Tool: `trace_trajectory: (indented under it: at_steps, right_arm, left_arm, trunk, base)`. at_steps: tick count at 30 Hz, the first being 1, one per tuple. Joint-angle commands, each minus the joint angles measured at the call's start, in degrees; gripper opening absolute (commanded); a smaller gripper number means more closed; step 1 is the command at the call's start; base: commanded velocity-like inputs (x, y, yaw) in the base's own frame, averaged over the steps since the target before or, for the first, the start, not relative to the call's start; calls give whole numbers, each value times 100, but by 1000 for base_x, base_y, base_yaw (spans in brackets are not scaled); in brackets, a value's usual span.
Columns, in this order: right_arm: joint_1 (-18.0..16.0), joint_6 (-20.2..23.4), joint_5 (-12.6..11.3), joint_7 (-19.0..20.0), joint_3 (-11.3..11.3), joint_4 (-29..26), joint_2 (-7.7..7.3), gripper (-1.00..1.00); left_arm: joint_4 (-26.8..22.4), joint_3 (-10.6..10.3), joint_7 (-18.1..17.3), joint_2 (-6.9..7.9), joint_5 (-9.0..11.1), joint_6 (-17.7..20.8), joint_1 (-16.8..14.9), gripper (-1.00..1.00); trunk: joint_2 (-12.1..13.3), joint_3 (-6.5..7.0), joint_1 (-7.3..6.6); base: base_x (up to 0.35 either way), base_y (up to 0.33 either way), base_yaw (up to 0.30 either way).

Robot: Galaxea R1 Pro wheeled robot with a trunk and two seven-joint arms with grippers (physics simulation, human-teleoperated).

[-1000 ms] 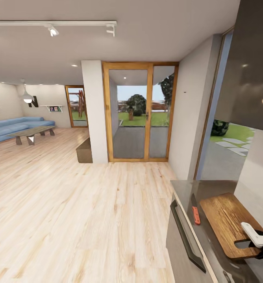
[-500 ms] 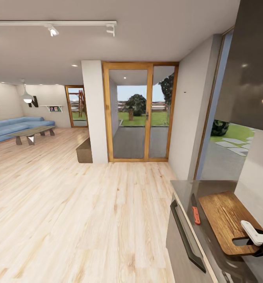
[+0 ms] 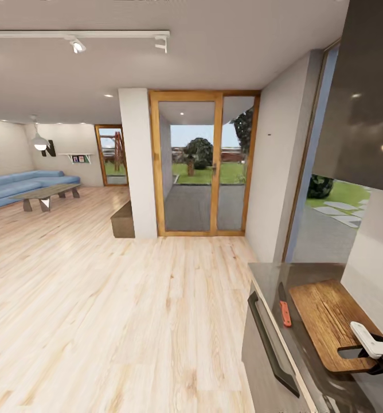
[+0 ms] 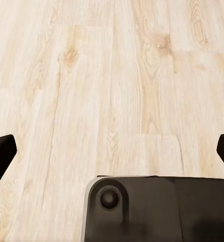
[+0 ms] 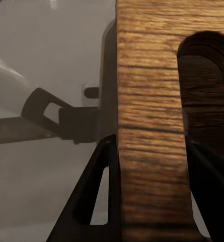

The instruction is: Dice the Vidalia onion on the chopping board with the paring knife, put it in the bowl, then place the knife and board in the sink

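Right pincer (image 3: 380, 358), seen from the head view at the lower right corner, sits at the near end of the chopping board (image 3: 329, 318), by the handle cut-out, with a white finger lying over the wood; the board is held slightly above the dark grey surface (image 3: 272, 275), and the paring knife (image 3: 284, 307) rests just beside its left edge, orange-red handle toward the robot, apparently untouched. Beyond them the view takes in the light wood floor (image 3: 128, 310), a glass door with a wooden frame (image 3: 203, 166) and a blue sofa (image 3: 19, 183) far off; the onion, bowl and sink are nowhere to be found here, so whether any dicing has been done cannot be judged. From the left wrist view, the left pincer (image 4: 112, 151) hangs over bare floor planks with its two dark fingertips (image 4: 1, 154) set wide apart and nothing between them. From the right wrist view, the board's grain (image 5: 149, 126) runs straight between the two dark fingers (image 5: 99, 196), which stand close on either side of the strip beside the cut-out, so the pincer reads as clamped on the board. My reading is that the board is being handled while the knife has yet to be dealt with, and both must end up in the sink.
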Motion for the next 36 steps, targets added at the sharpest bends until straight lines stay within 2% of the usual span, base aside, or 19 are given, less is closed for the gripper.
trace_trajectory:
  at_steps: [1, 18, 30, 32, 34, 36]
  right_arm:
    - [-2, -31, 21, 10, -21, -1, 5, -100]
    - [-2, -22, 21, 18, -29, -13, 5, -100]
    - [-6, 21, 8, -17, -49, -34, 17, -100]
    - [-9, 29, -81, -32, -48, -46, 21, -100]
    - [-10, 43, -365, -64, -42, -51, 22, -100]
    - [-11, 62, -543, -83, -40, -61, 15, -100]
  left_arm:
    - [-7, 19, -24, -2, 9, -4, 4, 100]
    - [-7, 19, -24, 1, 9, -4, 4, 100]
    - [-7, 19, -24, -3, 9, -4, 4, 100]
    - [-7, 19, -24, -3, 9, -4, 4, 100]
    - [-7, 19, -24, -3, 9, -4, 4, 100]
    - [-6, 19, -24, -3, 9, -4, 4, 100]
  trunk:
    - [-3, -1, 1]
    - [-3, -1, 1]
    - [-3, -1, 1]
    - [-3, -1, 1]
    - [-3, -1, 1]
    - [-3, -1, 1]
  base:
    - [-102, 0, 0]
    - [-218, 0, 0]
    - [-32, 0, 0]
    - [0, 0, 0]
    - [0, 0, 0]
    - [0, 0, 0]
